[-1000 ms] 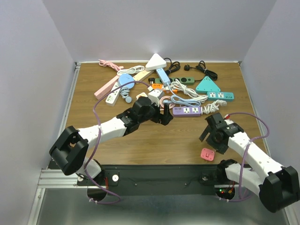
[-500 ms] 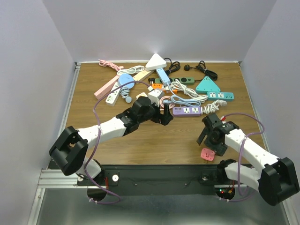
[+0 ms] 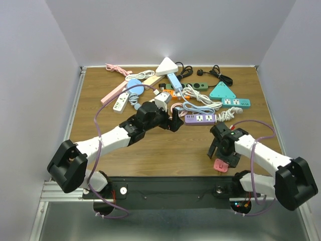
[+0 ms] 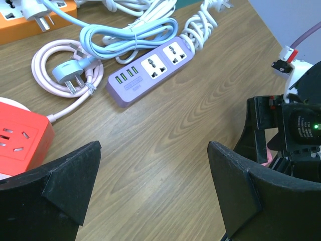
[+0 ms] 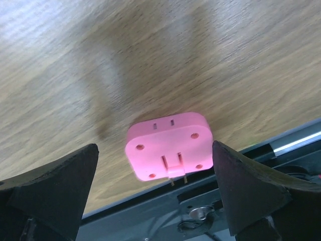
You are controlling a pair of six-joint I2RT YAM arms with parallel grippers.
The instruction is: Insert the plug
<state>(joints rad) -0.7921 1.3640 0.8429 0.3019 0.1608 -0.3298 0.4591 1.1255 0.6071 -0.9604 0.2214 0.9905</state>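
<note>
A pink plug adapter (image 3: 221, 165) lies flat at the table's near right edge, its two metal prongs pointing over the edge. In the right wrist view the adapter (image 5: 168, 145) sits between my fingers. My right gripper (image 3: 219, 152) (image 5: 154, 153) is open just above it and holds nothing. A purple power strip (image 3: 199, 118) (image 4: 150, 70) lies mid-table. My left gripper (image 3: 175, 123) (image 4: 153, 150) is open and empty over bare wood just in front of the strip.
Several power strips, plugs and coiled cords crowd the back half of the table (image 3: 150, 145). A red socket block (image 4: 20, 143) and a pink cord with a light blue plug (image 4: 67, 80) lie left of the purple strip. The right arm (image 4: 296, 130) is close by.
My right gripper has swung left and toward the near edge, ending over the pink adapter. My left arm has shifted slightly to the left.
</note>
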